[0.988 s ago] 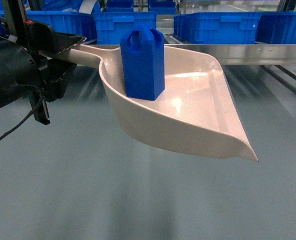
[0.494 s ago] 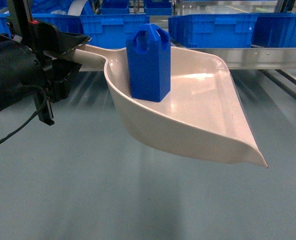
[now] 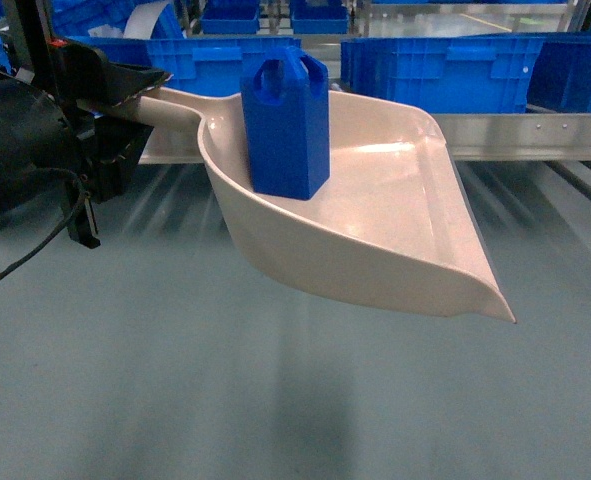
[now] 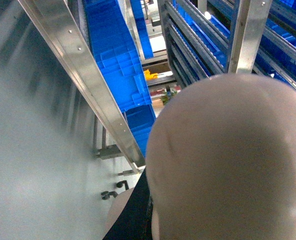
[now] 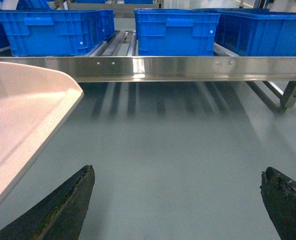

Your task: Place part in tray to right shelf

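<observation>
The left tool (image 3: 125,95) clamped the tray (image 3: 395,230) handle; the light, tippy part (image 3: 285,125) stood at its 3 o'clock. The right tool (image 5: 175,200) gaped wide.

A smooth grey-green floor (image 3: 275,400) fills the foreground, glossy with pale streaked reflections below the rack. Behind, rows of large blue plastic crates (image 5: 175,30) recede, with upright steel posts (image 4: 245,35) rising between further tiers.

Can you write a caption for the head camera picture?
Blue part stands upright in the beige tray, carried toward the right shelf.
</observation>
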{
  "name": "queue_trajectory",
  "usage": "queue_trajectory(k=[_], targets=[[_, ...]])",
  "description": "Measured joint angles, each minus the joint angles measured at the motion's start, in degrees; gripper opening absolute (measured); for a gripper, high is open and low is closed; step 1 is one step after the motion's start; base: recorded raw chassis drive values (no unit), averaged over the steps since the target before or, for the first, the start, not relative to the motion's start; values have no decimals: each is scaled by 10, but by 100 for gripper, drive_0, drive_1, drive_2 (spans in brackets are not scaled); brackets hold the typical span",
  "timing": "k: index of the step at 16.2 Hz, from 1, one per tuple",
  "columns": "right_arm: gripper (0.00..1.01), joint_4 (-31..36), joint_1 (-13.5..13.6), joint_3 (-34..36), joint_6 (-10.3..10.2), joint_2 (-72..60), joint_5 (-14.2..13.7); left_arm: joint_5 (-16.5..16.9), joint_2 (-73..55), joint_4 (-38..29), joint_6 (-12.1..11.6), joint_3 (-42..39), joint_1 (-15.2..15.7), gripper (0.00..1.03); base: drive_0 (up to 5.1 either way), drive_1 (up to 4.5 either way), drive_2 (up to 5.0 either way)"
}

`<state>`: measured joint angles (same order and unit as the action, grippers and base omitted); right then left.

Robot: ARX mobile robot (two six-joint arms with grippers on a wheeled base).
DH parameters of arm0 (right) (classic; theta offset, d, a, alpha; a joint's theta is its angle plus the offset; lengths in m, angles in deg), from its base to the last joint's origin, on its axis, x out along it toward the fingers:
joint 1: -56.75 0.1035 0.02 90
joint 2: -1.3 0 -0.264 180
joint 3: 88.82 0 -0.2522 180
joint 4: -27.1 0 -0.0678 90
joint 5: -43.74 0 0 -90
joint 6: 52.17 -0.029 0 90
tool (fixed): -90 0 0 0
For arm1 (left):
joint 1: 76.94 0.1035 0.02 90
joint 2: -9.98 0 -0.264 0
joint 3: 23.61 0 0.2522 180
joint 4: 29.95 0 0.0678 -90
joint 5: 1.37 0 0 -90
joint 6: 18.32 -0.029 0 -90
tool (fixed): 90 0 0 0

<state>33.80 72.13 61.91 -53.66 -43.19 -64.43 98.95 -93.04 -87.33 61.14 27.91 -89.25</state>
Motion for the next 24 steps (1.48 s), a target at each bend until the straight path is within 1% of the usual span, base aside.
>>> queue_trajectory(k=[9, 17, 21, 24], targets=[[98, -1, 0, 0, 0, 1, 0, 0, 0, 2, 0, 0, 0, 16, 39, 434, -357], [98, 0, 0, 0, 0, 0, 0, -2, 0, 0, 0, -1, 1, 16, 263, 254, -491], [98, 0, 0, 0, 0, 1, -2, 4, 0, 2, 0, -1, -4, 16, 263, 254, -491], [98, 0, 0, 0, 0, 1, 1, -4, 0, 2, 0, -1, 4, 16, 263, 254, -491]])
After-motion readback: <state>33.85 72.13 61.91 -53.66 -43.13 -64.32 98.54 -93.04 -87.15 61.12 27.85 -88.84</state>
